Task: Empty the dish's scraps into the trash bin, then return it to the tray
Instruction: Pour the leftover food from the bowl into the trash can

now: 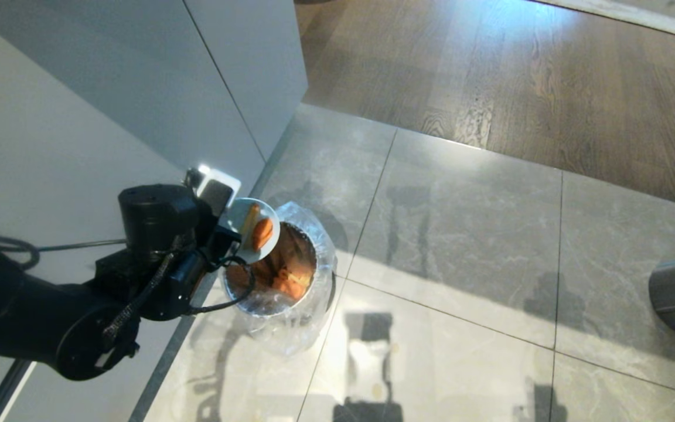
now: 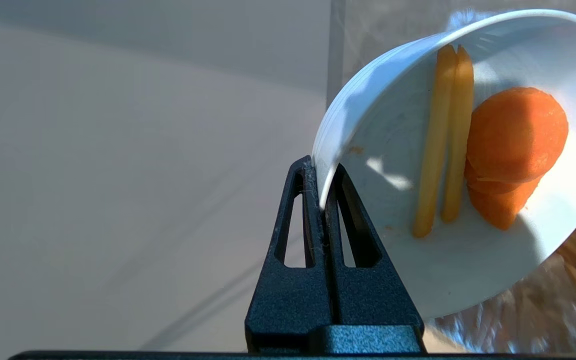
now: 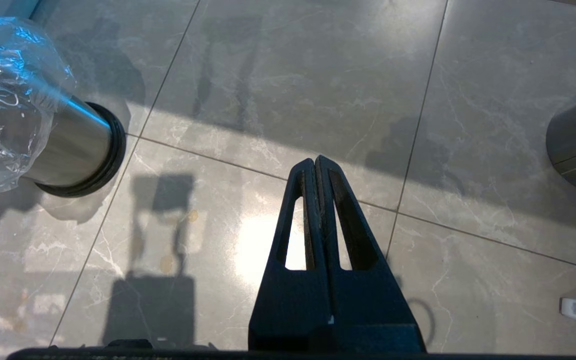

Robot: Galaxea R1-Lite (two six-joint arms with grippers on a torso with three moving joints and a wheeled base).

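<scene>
Dish (image 1: 251, 230) tilted w/ mouth toward trash bin (image 1: 290, 293), scraps (image 2: 443, 140) inside.

Smooth glossy dish (image 2: 468, 280) is gleaming above the trash bin (image 1: 290, 293), whose crinkled clear plastic liner is shining; beneath it, polished stone floor tiles (image 1: 460, 234).

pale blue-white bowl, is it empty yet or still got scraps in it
Not empty: the tipped pale blue-white bowl holds yellow sticks and orange chunks.

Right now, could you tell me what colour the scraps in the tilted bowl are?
Yellow sticks and orange chunks, clearest in the left wrist view.
</scene>
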